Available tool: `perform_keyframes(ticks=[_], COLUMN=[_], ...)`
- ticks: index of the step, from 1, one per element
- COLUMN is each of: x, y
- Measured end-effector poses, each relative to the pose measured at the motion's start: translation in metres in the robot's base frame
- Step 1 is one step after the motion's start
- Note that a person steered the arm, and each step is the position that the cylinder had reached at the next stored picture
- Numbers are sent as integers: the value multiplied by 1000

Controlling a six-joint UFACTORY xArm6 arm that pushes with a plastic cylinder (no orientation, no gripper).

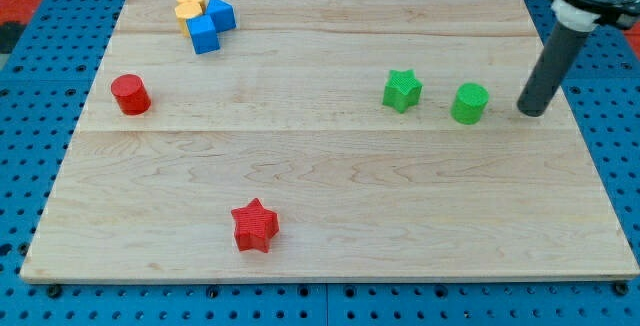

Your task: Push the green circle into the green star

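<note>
The green circle [469, 103] stands on the wooden board at the view's right. The green star [401, 90] lies a short way to its left, with a gap between them. My tip [532, 113] is down at the board to the right of the green circle, apart from it, on the side away from the star.
Two blue blocks [210, 24] and two yellow blocks [190, 5] cluster at the view's top left. A red circle [130, 95] stands at the left. A red star [254, 225] lies near the bottom middle. The board's right edge [583, 116] is close to my tip.
</note>
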State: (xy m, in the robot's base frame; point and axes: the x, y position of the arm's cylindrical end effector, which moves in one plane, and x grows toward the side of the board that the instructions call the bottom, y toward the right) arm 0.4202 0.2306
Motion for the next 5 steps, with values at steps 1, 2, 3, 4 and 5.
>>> perform_keyframes(ticks=[1, 2, 3, 4, 5], x=[-6, -21, -29, -41, -75], y=[-82, -120, -121, -123, -122])
